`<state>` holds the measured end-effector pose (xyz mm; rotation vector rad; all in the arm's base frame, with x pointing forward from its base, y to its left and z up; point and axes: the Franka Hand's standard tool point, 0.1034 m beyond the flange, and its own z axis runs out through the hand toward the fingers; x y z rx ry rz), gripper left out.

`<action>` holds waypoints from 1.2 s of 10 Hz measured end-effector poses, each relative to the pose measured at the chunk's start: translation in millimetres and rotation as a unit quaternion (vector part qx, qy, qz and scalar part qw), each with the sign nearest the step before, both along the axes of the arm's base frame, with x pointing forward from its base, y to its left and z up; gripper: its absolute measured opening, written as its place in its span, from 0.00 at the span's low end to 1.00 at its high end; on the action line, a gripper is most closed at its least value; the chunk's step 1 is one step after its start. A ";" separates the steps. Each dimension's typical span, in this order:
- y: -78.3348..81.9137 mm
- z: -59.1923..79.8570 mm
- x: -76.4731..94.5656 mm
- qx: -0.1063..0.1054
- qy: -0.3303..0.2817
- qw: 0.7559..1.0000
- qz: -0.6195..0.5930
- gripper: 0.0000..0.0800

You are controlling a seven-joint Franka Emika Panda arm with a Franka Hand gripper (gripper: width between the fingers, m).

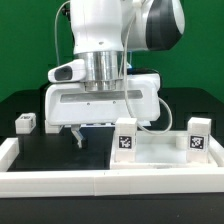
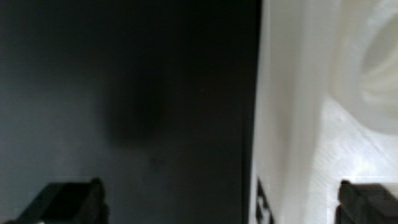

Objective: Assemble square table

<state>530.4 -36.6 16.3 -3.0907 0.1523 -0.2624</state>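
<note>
The white square tabletop [image 1: 155, 152] lies on the black table at the exterior view's right. Two tagged white legs [image 1: 125, 140] [image 1: 198, 136] stand upright on it. Another leg block [image 1: 25, 122] sits at the exterior view's left. My gripper [image 1: 98, 130] hangs low at the tabletop's left edge, with one finger [image 1: 75, 132] showing. In the wrist view the gripper [image 2: 221, 205] is open and empty. The tabletop's edge [image 2: 311, 120], with its tag [image 2: 263, 200], runs between the two fingertips [image 2: 71, 200]. I cannot tell whether they touch it.
A long white border rail [image 1: 100, 181] runs along the front and up the exterior view's left side. The black table surface [image 2: 125, 100] fills the rest of the wrist view. The arm's white hand body [image 1: 100, 100] hides the area behind the tabletop.
</note>
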 end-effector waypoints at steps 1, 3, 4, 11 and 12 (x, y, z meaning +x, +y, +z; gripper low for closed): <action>0.6 0.1 0.1 0.001 0.000 1.000 -0.001 0.77; 1.3 0.3 0.5 0.001 0.000 1.000 -0.001 0.55; 1.5 0.3 0.5 0.001 0.000 1.000 -0.001 0.32; 1.5 0.0 0.1 0.000 0.000 1.000 -0.001 0.07; 1.5 0.0 0.1 0.000 0.000 1.000 -0.001 0.07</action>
